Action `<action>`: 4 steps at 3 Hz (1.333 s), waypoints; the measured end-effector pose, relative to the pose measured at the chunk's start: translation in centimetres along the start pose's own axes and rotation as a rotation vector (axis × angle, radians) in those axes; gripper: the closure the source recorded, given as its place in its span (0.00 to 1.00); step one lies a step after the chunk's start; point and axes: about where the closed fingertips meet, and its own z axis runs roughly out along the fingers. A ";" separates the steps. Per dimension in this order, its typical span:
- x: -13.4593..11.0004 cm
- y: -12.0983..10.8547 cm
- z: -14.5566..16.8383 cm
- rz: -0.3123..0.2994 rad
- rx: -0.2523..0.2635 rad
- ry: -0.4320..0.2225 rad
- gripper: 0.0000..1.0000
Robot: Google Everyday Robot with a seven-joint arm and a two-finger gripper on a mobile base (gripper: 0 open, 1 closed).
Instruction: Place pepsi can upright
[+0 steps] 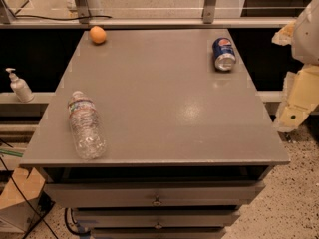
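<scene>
The pepsi can (pixel 224 54) is dark blue with a red-white-blue logo. It lies on its side near the far right corner of the grey table (pixel 164 108), with a silver end facing me. My gripper (pixel 291 114) shows as a cream-coloured part at the right edge of the view. It is off the table's right side, below the white arm, well apart from the can and nearer to me than it. It holds nothing that I can see.
A clear plastic water bottle (pixel 85 126) lies on its side at the table's front left. An orange (pixel 97 35) sits at the far left corner. A soap dispenser (pixel 19 85) stands on a ledge to the left. Drawers (pixel 157 195) are below the tabletop.
</scene>
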 end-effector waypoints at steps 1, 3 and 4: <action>0.0 0.0 0.0 0.000 0.000 0.000 0.00; -1.7 -4.3 1.4 0.104 -0.022 -0.170 0.00; -2.4 -7.3 2.2 0.169 -0.020 -0.226 0.00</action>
